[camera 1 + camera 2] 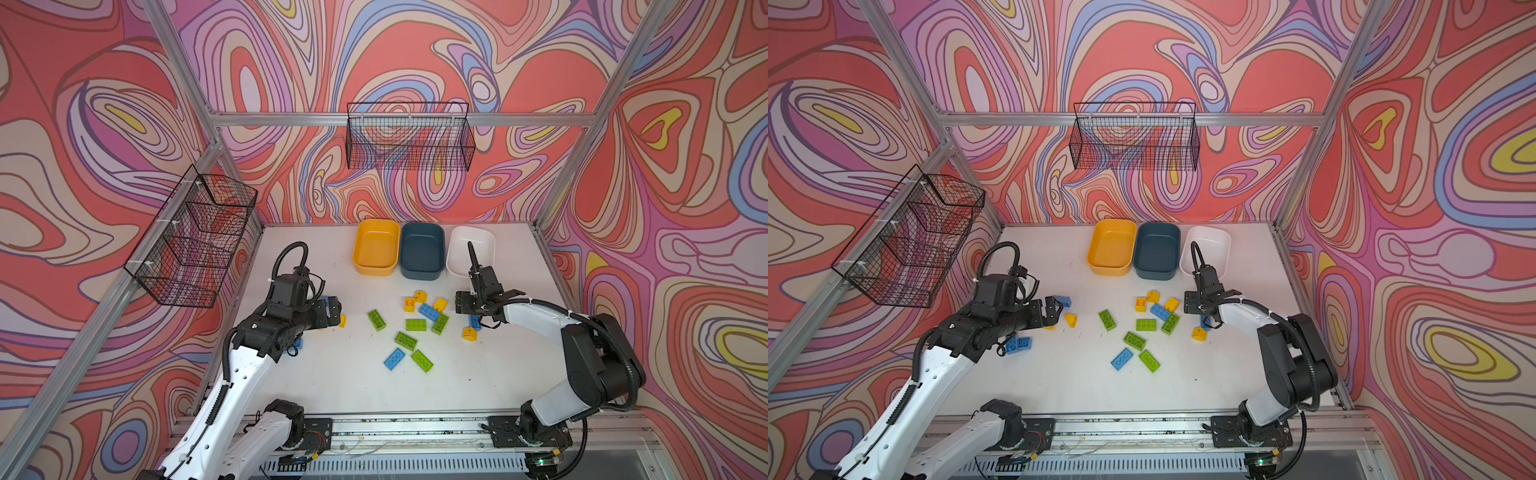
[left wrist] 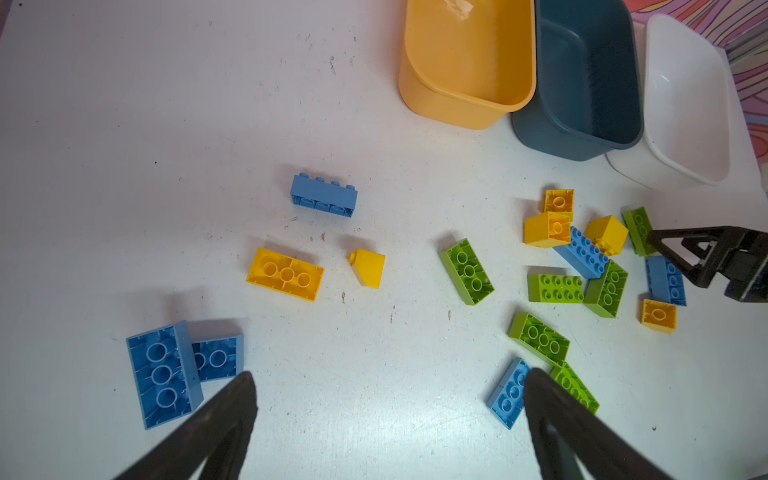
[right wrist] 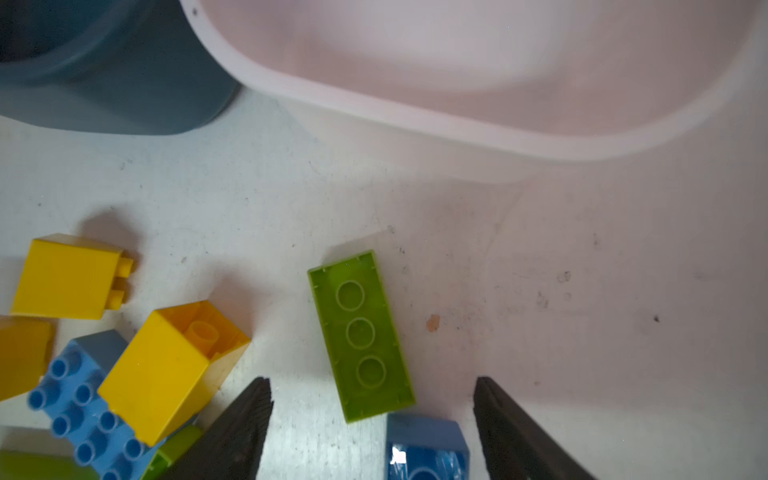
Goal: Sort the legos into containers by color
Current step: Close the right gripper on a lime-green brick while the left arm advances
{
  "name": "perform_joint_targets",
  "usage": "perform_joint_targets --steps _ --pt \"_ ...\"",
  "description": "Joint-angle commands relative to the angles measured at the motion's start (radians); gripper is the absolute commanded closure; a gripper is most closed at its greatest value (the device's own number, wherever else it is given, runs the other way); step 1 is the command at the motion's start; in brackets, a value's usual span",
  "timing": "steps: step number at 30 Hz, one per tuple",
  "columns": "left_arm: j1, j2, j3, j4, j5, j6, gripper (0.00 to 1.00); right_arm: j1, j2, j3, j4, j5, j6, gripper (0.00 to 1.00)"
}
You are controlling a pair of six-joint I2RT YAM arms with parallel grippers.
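My left pincer [image 1: 333,309] gapes as wide as it goes and has hold of nothing. It hangs above the bench [image 1: 353,386] left of centre in both top views, with a pale blue lego [image 1: 1062,300] and a small sloped yellow lego [image 1: 1071,320] just beside it. My right pincer [image 3: 372,380] stands apart too, and grips nothing: in its wrist view a blue brick [image 3: 426,449] lies between the fingers and a lime brick [image 3: 361,332] just past them. The containers sit close in a row at upper centre: yellow-orange tub [image 1: 374,270], teal tub [image 1: 420,274], white tub [image 1: 484,243]. All the legos [image 1: 415,324] I can see lie on the bench, outside them. My left arm [image 1: 249,365] slants up from the lower left, wrist tilted down. My right arm [image 1: 540,320] bends high at the lower right and reaches left, pincer pointing down before the white tub.
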Motion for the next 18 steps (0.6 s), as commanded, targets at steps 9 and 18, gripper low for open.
perform_joint_targets --steps 9,18 --pt "-0.002 0.002 -0.036 -0.015 0.022 0.010 0.00 0.031 0.128 0.084 -0.001 0.026 -0.023 0.33" --pt "-0.005 0.003 -0.038 -0.021 0.022 0.012 0.01 0.052 0.184 0.108 -0.008 0.009 -0.030 0.54"
